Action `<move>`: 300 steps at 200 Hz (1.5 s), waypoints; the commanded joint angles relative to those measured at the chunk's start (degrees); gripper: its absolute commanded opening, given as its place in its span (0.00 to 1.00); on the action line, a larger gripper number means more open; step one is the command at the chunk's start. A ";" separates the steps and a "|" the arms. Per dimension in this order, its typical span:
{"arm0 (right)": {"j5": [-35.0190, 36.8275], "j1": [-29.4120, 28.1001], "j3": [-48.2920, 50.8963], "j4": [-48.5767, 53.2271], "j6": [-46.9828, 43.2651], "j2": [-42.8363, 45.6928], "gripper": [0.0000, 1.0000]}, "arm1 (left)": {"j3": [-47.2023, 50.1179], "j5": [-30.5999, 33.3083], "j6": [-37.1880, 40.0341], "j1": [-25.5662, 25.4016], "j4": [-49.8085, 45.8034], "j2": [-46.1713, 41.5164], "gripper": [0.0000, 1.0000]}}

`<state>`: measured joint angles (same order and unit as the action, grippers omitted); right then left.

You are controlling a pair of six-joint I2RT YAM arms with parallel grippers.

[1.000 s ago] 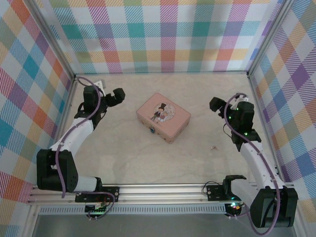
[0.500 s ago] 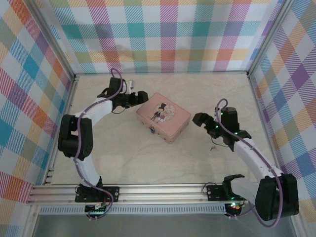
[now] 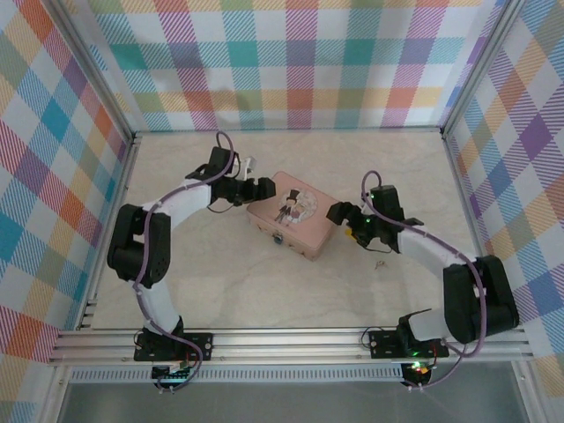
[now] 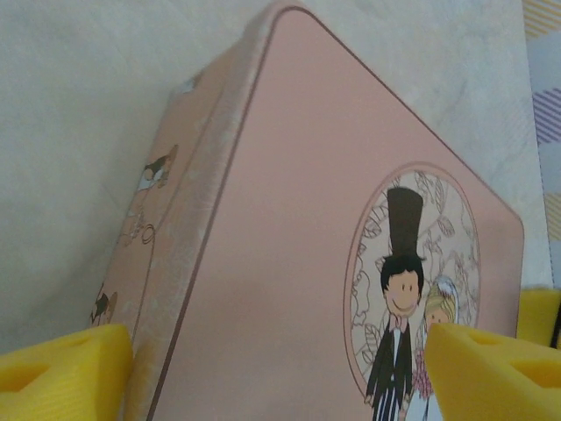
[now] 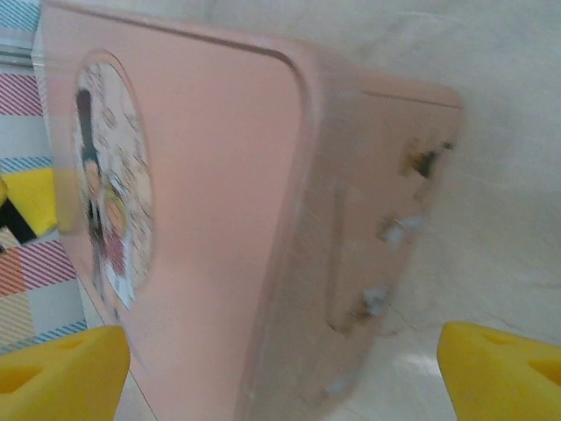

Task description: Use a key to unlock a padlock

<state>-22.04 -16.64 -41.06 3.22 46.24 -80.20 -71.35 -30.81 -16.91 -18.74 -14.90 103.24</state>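
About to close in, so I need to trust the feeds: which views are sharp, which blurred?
Top external: sharp, evenly lit, the pink tin crisp. Left wrist: tin clear, yellow fingertips soft. Right wrist: tin smeared, lid picture blurred.

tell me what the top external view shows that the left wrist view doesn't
Top external view: the padlock on the near side of the pink tin, the key lying on the table to the right of the tin, and the right gripper at the tin's right end.
Left wrist view: the lid picture up close, a groom in a top hat beside a bride, and yellow fingertips set wide apart.
Both: the tin and the left gripper at its far left corner.
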 commanded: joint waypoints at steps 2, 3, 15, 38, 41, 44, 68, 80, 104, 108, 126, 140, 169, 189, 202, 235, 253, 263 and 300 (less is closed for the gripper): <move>-2.26 -1.00 -4.91 -2.75 -0.01 -3.46 0.87 | 4.21 -0.15 -0.52 -1.19 1.71 -6.12 0.86; -2.28 -1.01 -5.13 -2.77 -0.05 -3.55 0.87 | 4.43 -0.05 -0.55 -1.20 1.80 -6.30 0.86; -3.01 -1.47 -7.13 -2.93 -0.36 -5.97 0.85 | 6.84 0.38 -1.33 -1.37 2.90 -8.41 0.86; -3.83 -2.79 -11.32 -2.48 -1.43 -10.56 0.80 | 11.52 1.84 -2.74 -1.56 4.64 -12.36 0.86; -3.88 -2.97 -11.85 -2.31 -1.61 -11.18 0.79 | 12.29 2.02 -2.93 -1.56 5.10 -12.89 0.86; -3.97 -3.13 -12.50 -2.11 -1.81 -11.79 0.79 | 13.07 2.25 -3.44 -1.56 5.52 -13.42 0.86; -4.57 -4.74 -17.71 -0.09 -3.85 -16.63 0.73 | 18.34 3.90 -5.37 -1.73 7.66 -17.22 0.86; -4.92 -5.47 -20.35 1.22 -5.02 -18.92 0.69 | 20.39 5.59 -6.02 -1.79 8.16 -19.30 0.86; -5.37 -6.33 -24.82 3.57 -6.66 -23.12 0.64 | 22.29 9.14 -6.62 -1.80 8.38 -22.47 0.86; -5.46 -6.45 -25.31 3.87 -6.80 -23.66 0.64 | 22.32 9.41 -6.59 -1.82 8.53 -22.70 0.86; -5.00 -6.47 -27.24 4.78 -7.59 -25.41 0.63 | 21.32 10.13 -6.82 -1.85 8.83 -22.16 0.86; -4.04 -6.47 -28.40 5.99 -8.62 -26.04 0.64 | 19.82 10.03 -7.11 -1.82 9.02 -20.27 0.86; -1.73 -6.14 -30.42 8.34 -10.44 -26.62 0.64 | 16.66 9.51 -8.18 -2.33 11.17 -16.00 0.85; -0.92 -5.39 -30.84 8.92 -10.38 -26.87 0.64 | 13.87 10.31 -8.10 -2.95 11.33 -13.22 0.85; -0.40 -4.75 -30.84 8.89 -10.26 -26.96 0.64 | 12.14 10.37 -8.21 -3.36 11.38 -11.43 0.85; -0.30 -2.88 -31.83 8.57 -10.44 -27.40 0.65 | 9.36 10.49 -8.58 -5.02 11.86 -8.14 0.85; 0.01 -2.21 -33.17 9.26 -10.99 -28.02 0.65 | 8.70 10.37 -9.23 -5.64 12.41 -6.90 0.85; -0.19 -1.83 -33.84 9.47 -11.23 -28.49 0.65 | 8.52 10.33 -9.45 -5.90 12.65 -6.52 0.85; 0.05 -1.54 -34.64 10.89 -11.79 -29.07 0.67 | 8.99 11.74 -9.71 -6.22 12.26 -7.14 0.87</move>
<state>-18.65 -16.86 -74.52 11.94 35.46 -108.51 -60.97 -16.36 -25.80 -23.00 -5.58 96.16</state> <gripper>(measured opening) 0.665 0.857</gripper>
